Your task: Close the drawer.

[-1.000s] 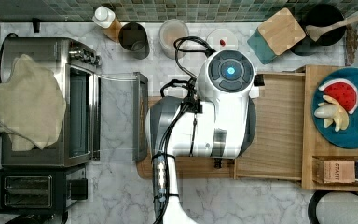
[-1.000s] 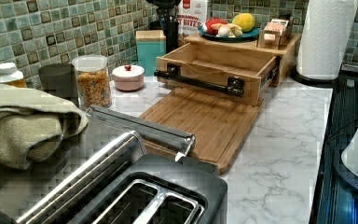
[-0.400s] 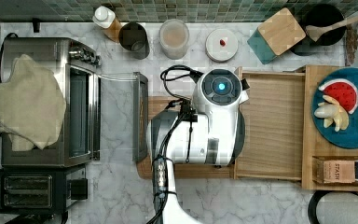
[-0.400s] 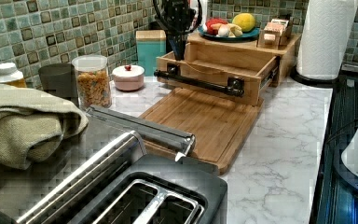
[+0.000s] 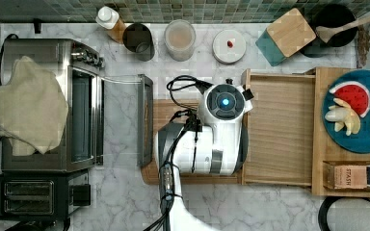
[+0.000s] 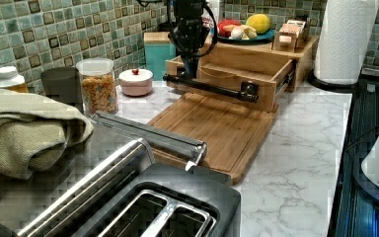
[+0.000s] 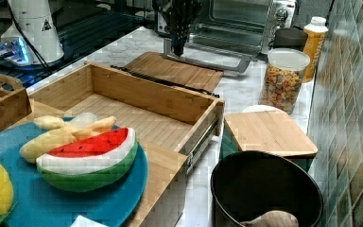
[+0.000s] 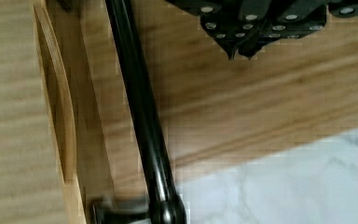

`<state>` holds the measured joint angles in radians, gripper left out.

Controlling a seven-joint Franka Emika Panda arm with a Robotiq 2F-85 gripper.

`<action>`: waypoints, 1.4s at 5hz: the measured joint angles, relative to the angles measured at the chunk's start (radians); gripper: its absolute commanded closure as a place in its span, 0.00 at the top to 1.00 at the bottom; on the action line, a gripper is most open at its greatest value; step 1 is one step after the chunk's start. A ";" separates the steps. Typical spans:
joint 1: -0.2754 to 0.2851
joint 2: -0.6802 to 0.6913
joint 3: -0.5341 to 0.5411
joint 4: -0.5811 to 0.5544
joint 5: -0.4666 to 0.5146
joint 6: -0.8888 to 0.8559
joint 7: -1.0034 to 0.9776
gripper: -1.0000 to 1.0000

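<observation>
A white marble-patterned countertop [image 5: 125, 202] carries everything. At the top view's left stands a steel toaster oven [image 5: 53, 106] with its glass door [image 5: 145, 120] dropped open and a beige folded cloth [image 5: 29, 110] lying on its roof; just beside it, nearer the top view's lower edge, sits a black two-slot toaster [image 5: 33, 196].

The white Franka arm [image 5: 200, 144] reaches up the middle of the top view, over a darker round-cornered bamboo cutting board [image 6: 212, 131].

At the top view's right is a pale-wood stand [image 5: 351, 178] bearing a blue plate [image 5: 361, 139] with a watermelon slice [image 5: 351, 95]. The wide, shallow pale-wood drawer [image 5: 279, 130] is pulled well out of this stand toward the cutting board, its grained bottom bare. Its front panel carries a long black bar handle [image 6: 207, 86].

The black gripper [image 6: 190, 69] hangs at the far end of that front panel in the left view, just on the cutting-board side of the handle. In the wrist view its fingertips [image 8: 233, 44] stand pressed together, shut on nothing, beside the handle and apart from it.

Along the tiled back wall stand a clear jar of cereal [image 6: 97, 86], a dark cup [image 6: 61, 84] and a small white lidded dish [image 6: 135, 81].
</observation>
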<state>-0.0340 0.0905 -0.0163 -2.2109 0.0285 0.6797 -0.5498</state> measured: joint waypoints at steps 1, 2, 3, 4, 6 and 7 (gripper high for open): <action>0.000 0.017 0.000 -0.031 0.000 0.089 -0.004 0.00; 0.002 0.045 0.000 -0.051 0.000 0.127 -0.004 0.00; 0.002 0.087 0.000 -0.064 0.000 0.160 -0.004 0.00; 0.002 0.108 -0.001 -0.086 0.000 0.162 -0.004 0.00; -0.001 0.103 -0.003 -0.133 -0.003 0.186 -0.067 0.00; -0.017 0.094 -0.008 -0.146 -0.024 0.243 -0.103 0.00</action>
<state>-0.0513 0.1843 -0.0247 -2.3574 0.0048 0.9224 -0.6528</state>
